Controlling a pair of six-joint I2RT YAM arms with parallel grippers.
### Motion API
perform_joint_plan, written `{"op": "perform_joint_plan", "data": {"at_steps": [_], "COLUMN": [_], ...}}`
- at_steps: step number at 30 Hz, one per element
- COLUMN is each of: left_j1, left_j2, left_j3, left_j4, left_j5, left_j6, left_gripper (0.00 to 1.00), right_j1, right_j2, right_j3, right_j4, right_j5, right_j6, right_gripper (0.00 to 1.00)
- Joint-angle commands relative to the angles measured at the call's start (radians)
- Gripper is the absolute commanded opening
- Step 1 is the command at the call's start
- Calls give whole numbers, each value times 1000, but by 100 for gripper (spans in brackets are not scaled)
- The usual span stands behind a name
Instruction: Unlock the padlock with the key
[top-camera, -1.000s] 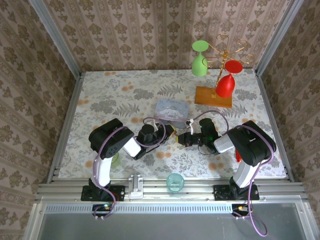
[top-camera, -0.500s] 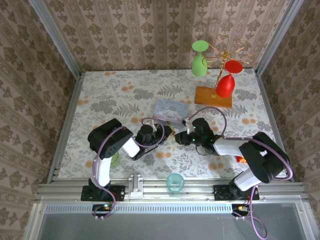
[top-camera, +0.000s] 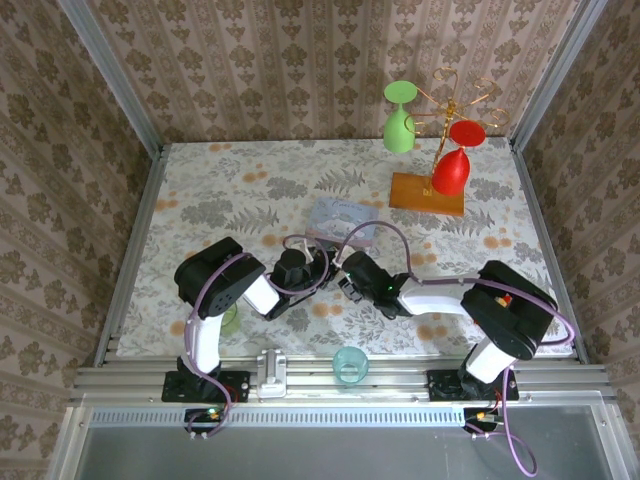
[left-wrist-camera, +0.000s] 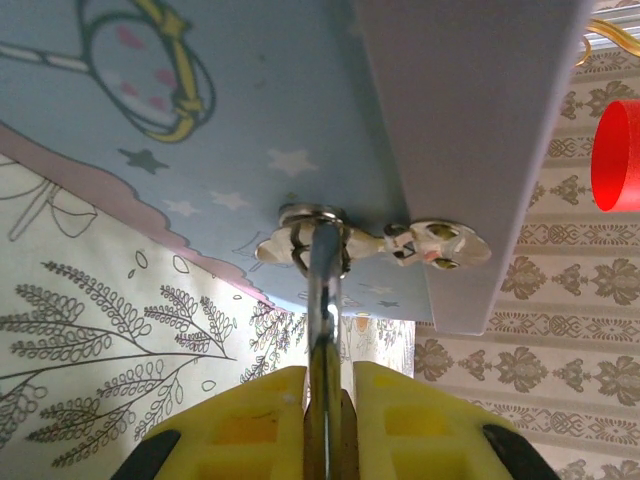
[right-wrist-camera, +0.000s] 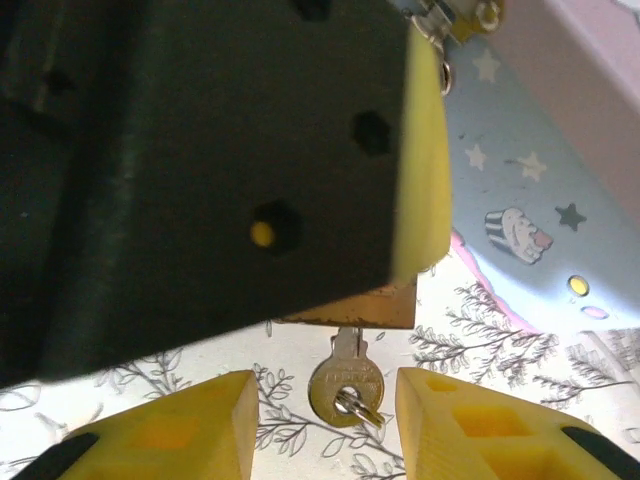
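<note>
The brass padlock (right-wrist-camera: 372, 308) hangs by its steel shackle (left-wrist-camera: 324, 290) from the hasp (left-wrist-camera: 385, 240) of a pale blue cartoon tin box (left-wrist-camera: 230, 110). My left gripper (left-wrist-camera: 328, 378) is shut on the padlock, its yellow fingers pressed on either side. The silver key (right-wrist-camera: 345, 392) sticks in the bottom of the padlock, with a small ring through its head. My right gripper (right-wrist-camera: 328, 390) stands open, its yellow fingers on either side of the key head and clear of it. In the top view both grippers (top-camera: 325, 265) (top-camera: 348, 280) meet just in front of the box (top-camera: 345, 215).
A wire rack on a wooden base (top-camera: 425, 192) holds a green glass (top-camera: 399, 120) and a red glass (top-camera: 450, 170) at the back right. A teal cup (top-camera: 350, 362) stands at the near edge. A green cup (top-camera: 231, 320) sits beside the left arm.
The right gripper has opened and let go of the key, which stays in the padlock. The right arm has stretched out lower and to the left. The left gripper has held still.
</note>
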Motion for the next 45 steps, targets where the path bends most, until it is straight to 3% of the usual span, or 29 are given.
{"op": "perform_joint_plan", "data": {"at_steps": [1, 5, 8, 10, 14, 21, 24, 28, 33, 39, 41, 43, 45], "left_j1": [0, -1, 0, 0, 1, 3, 8, 22, 33, 37, 37, 37, 42], "left_j2": [-34, -35, -38, -39, -38, -43, -42, -28, -21, -3, -10, -23, -55], "left_j3": [15, 15, 12, 8, 6, -6, -20, -45, -54, -63, -66, -69, -75], "left_j4": [43, 43, 44, 44, 45, 43, 42, 40, 24, 28, 26, 20, -10], "left_j5": [16, 19, 16, 14, 14, 6, -9, -29, -38, -32, -34, -37, -43], "left_j6": [-8, -12, -15, -16, -14, 3, 31, 66, 113, 124, 131, 148, 178], "left_gripper": [8, 8, 9, 9, 12, 18, 23, 25, 21, 7, 6, 12, 10], "right_j1": [53, 82, 80, 73, 2, -144, -221, -290, -310, -363, -377, -381, -386], "right_j2": [49, 115, 113, 79, -12, -115, -109, -87, -78, -40, -33, -33, -40], "right_j3": [66, 110, 103, 74, -14, -147, -163, -218, -252, -272, -270, -265, -268], "right_j4": [3, 16, 22, 41, 105, 236, 252, 352, 413, 528, 543, 540, 540], "right_j5": [263, 325, 286, 229, -2, -310, -485, -614, -642, -726, -748, -763, -773], "right_j6": [-101, -141, -109, -76, 53, 205, 273, 359, 400, 479, 492, 496, 507], "right_gripper": [37, 20, 17, 15, 9, 8, 8, 8, 7, 7, 7, 7, 7]}}
